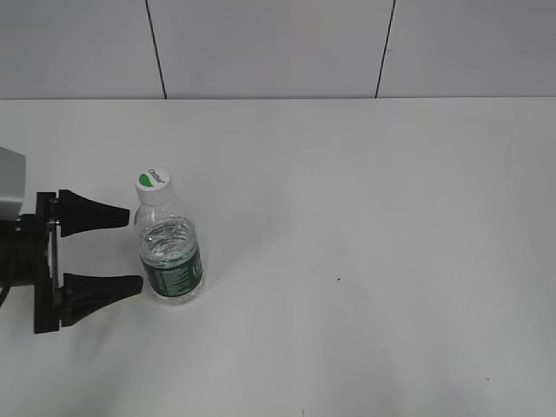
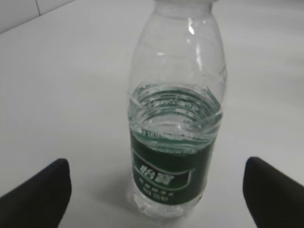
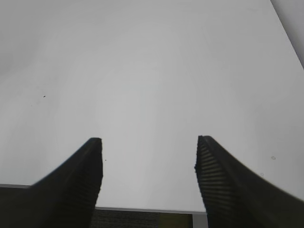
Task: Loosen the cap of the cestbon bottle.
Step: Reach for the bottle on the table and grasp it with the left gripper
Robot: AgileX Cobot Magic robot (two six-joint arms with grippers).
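At the far left of the exterior view, the left tool (image 1: 135,250) reaches in level with the desk (image 1: 365,217), its two black fingers (image 1: 95,211) spread well apart and holding nothing. Just to the right of the fingertips stands the cestbon bottle (image 1: 169,256), upright on the desk, left of the middle, close to the fingertips but not between them. The cap (image 1: 153,185) sits on its neck, white with a green half-disc on top. In the left wrist view the bottle (image 2: 175,123) fills the centre, water up to about the shoulder, the green label below, with one finger (image 2: 40,194) at each lower corner. The right tool (image 3: 148,161) appears only in its own view, its ribbed fingers apart over bare desk.
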